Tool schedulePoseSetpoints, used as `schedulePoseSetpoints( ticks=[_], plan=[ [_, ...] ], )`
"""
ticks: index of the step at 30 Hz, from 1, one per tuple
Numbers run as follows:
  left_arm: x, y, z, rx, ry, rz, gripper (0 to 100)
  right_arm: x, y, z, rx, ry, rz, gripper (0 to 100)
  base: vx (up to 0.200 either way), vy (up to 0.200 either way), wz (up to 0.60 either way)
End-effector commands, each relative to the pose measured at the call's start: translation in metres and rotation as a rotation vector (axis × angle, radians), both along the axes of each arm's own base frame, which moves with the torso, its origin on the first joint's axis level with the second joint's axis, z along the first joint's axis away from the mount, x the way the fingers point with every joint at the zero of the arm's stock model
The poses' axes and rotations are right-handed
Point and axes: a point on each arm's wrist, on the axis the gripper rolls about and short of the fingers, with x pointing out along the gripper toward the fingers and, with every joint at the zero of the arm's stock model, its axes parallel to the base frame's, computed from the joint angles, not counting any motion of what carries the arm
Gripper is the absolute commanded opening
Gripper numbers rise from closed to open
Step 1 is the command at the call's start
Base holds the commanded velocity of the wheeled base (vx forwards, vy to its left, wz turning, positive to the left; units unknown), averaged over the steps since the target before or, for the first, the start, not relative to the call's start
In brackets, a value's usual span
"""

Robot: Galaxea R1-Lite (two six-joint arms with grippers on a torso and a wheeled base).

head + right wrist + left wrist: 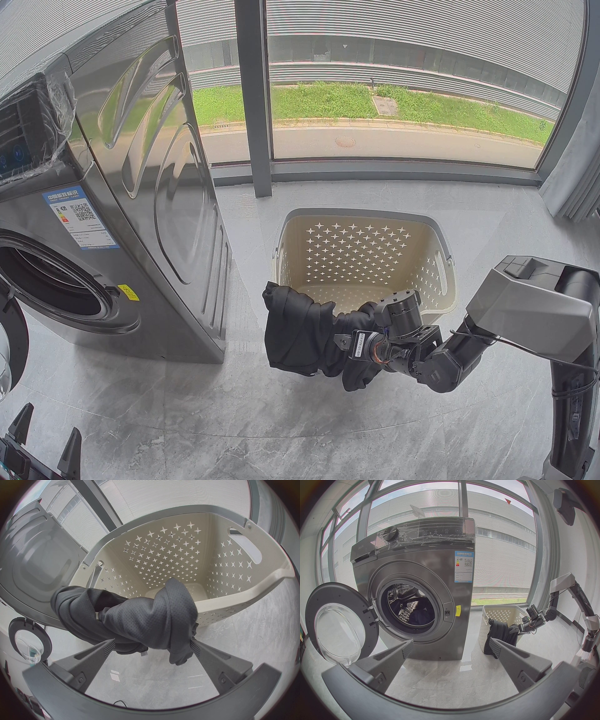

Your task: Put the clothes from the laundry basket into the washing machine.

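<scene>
- Your left gripper (450, 644) sits low at 7 o'clock in the head view, fingers wide apart, holding nothing.
- Your right gripper (150, 644) has its fingers spread wide, with the dark garment (150, 620) bunched between them.
- The garment lies over the rim of the laundry basket (243, 595) at its 7 o'clock and hangs outside.
- The washing machine (425, 564) stands at the basket's 9 o'clock, door (340, 627) swung open.
- On its front are a blue-edged label (464, 566) with a QR code and a yellow sticker (458, 610). The print is too small to read.

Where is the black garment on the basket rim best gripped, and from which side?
Probably the thick bunched fold of the black garment on the near rim of the basket, approached from the robot's side: most cloth hangs outside there, facing the open right gripper.
</scene>
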Motion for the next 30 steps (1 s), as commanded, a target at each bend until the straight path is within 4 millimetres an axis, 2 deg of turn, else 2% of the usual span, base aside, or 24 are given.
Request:
schedulePoseSetpoints(
  ticks=[1,7,15,16,25,30],
  plan=[
    [0.001,0.0,-0.005,0.0,0.008,0.001,100,0.006,0.004,-0.008,0.0,0.003,-0.001,100,0.0,0.0,0.0],
    [0.001,0.0,-0.005,0.0,0.008,0.001,100,0.013,0.008,-0.014,0.01,-0.014,-0.004,100,0.0,0.0,0.0],
    [0.001,0.0,-0.005,0.0,0.008,-0.001,100,0.02,0.003,-0.018,0.023,-0.053,-0.018,100,0.0,0.0,0.0],
    [0.001,0.0,-0.005,0.0,0.008,-0.001,100,0.02,0.002,-0.018,0.022,-0.053,-0.019,0,0.0,0.0,0.0],
    [0.001,0.0,-0.005,0.0,0.008,0.001,100,0.018,0.001,-0.012,0.027,-0.061,-0.02,0,0.0,0.0,0.0],
    [0.0,0.0,-0.004,0.0,0.006,0.001,100,0.006,-0.001,0.004,0.016,-0.077,-0.003,0,0.0,0.0,0.0]
  ],
)
